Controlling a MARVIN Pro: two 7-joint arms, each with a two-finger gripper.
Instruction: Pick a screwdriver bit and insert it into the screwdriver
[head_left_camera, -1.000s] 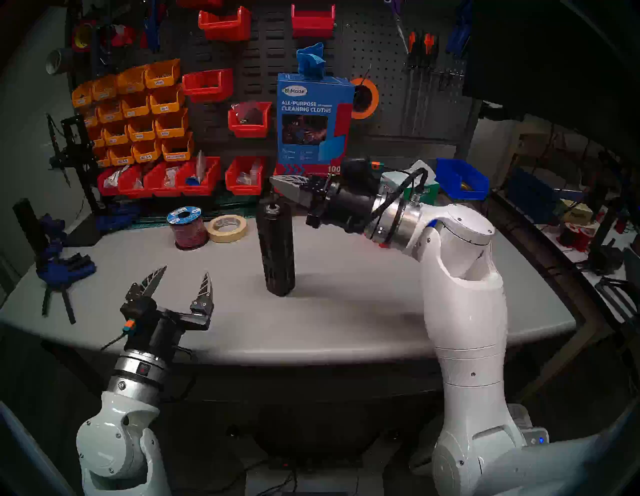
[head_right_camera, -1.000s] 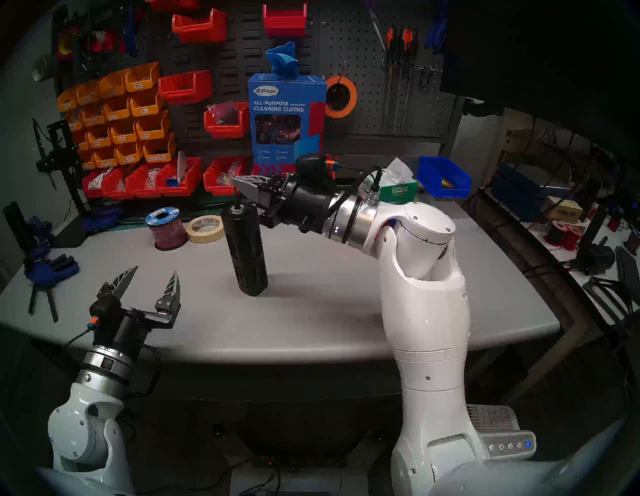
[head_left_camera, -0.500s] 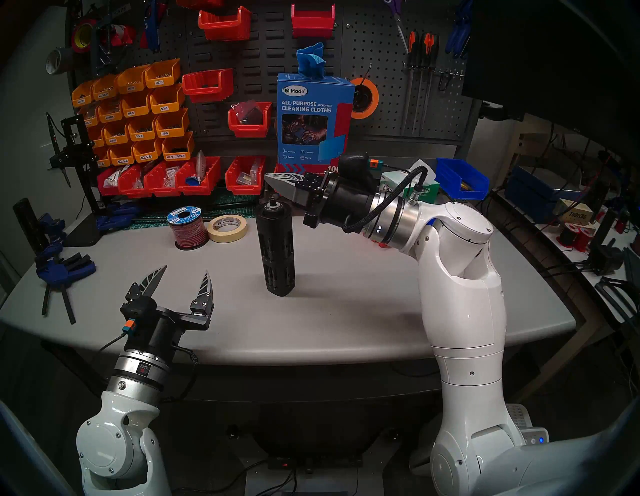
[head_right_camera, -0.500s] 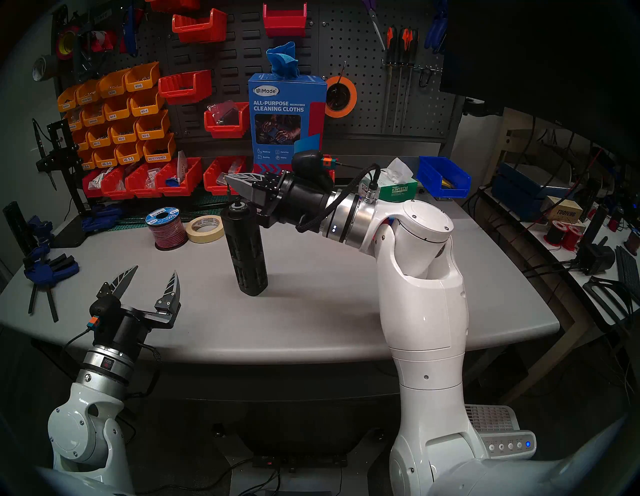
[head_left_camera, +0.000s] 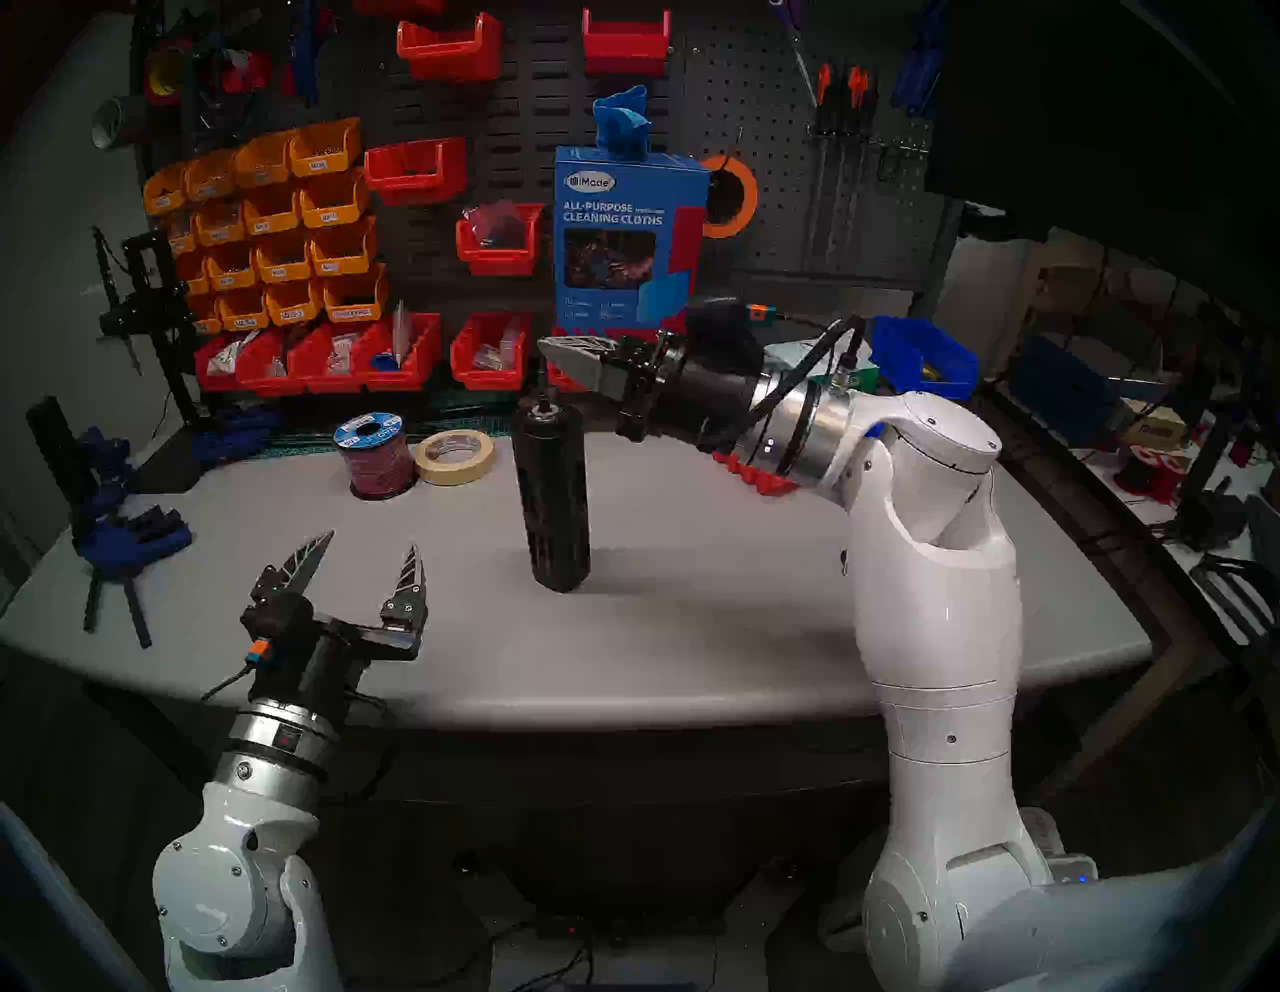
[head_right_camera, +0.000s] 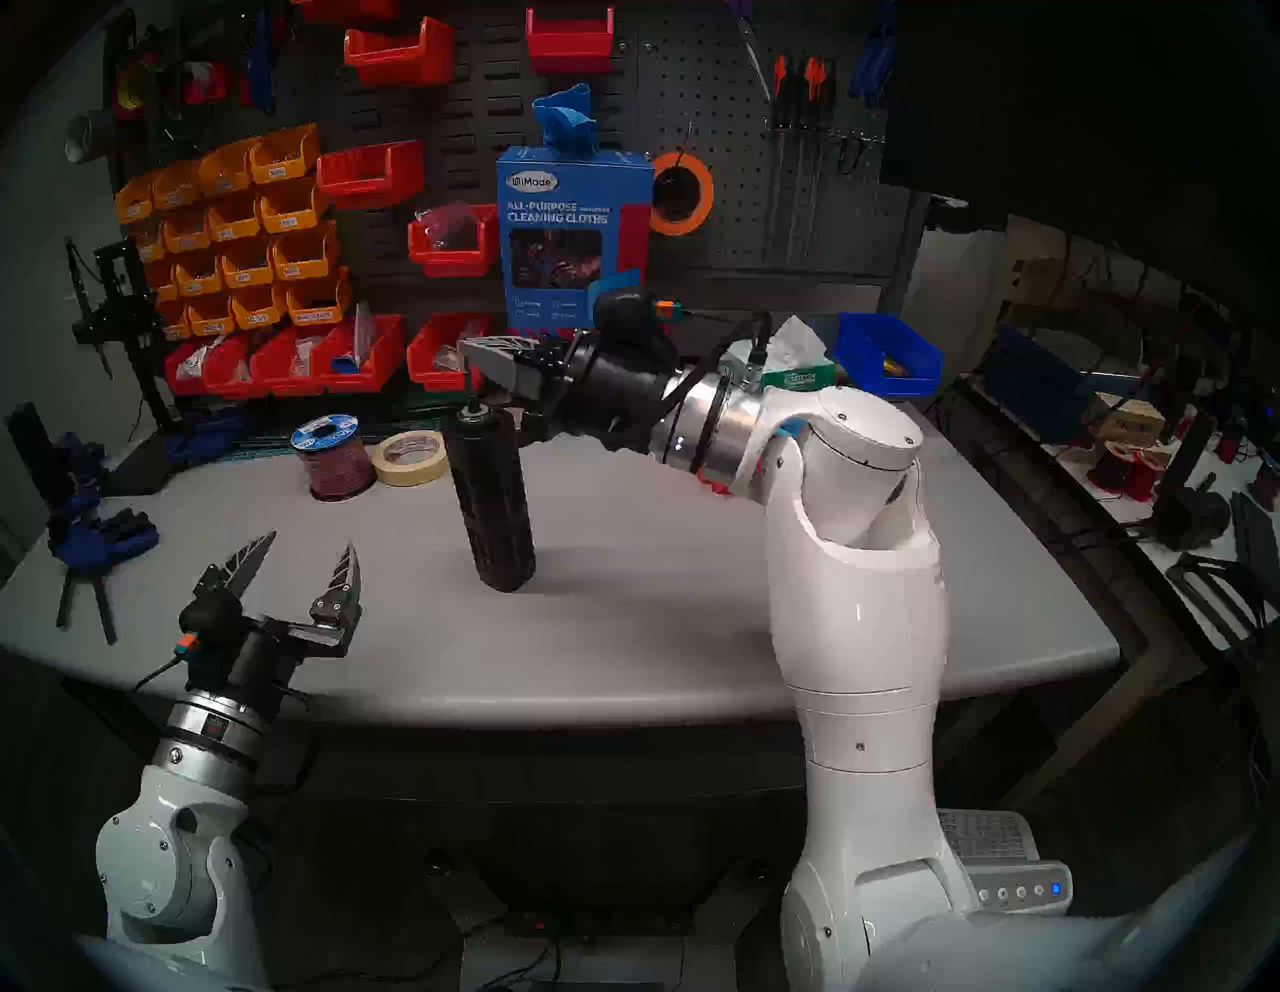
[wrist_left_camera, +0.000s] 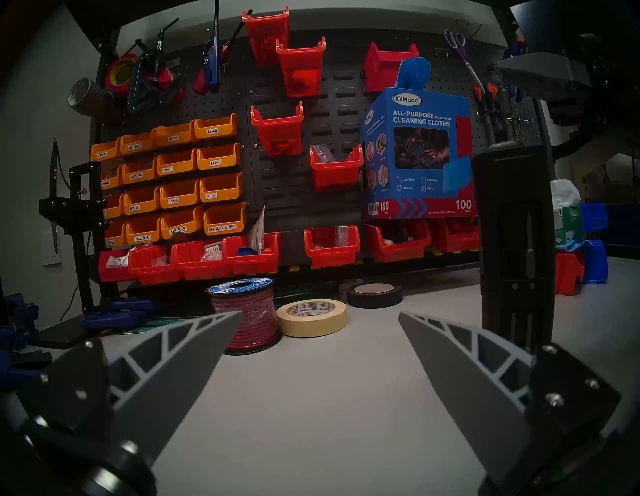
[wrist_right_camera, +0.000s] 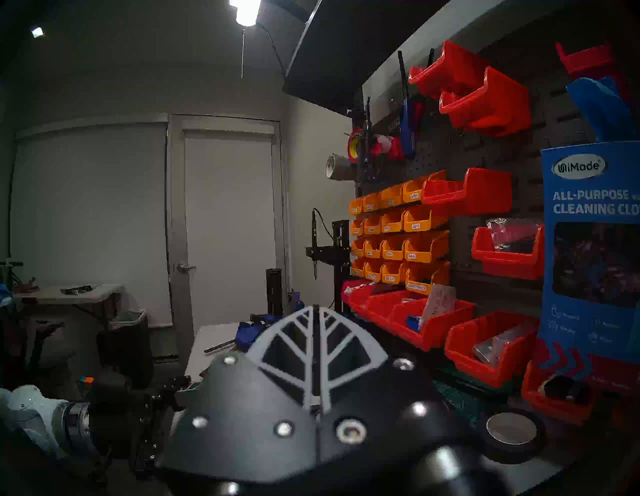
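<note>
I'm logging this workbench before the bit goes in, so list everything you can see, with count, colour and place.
screwdriver: one, black, upright mid-table
screwdriver bit: one, dark, apparently pinched above the screwdriver's socket
wire spool: one, red with blue top, back left
masking tape: one, beige, beside the wire spool
black tape roll: one, behind the masking tape
cleaning cloths box: one, blue, against the pegboard
storage bins: many, orange and red, on the pegboard
blue bins: two, back right
clamps: several, blue, left edge
table: one, grey
left pincer: open, empty, front left
right pincer: shut, over the screwdriver
</note>
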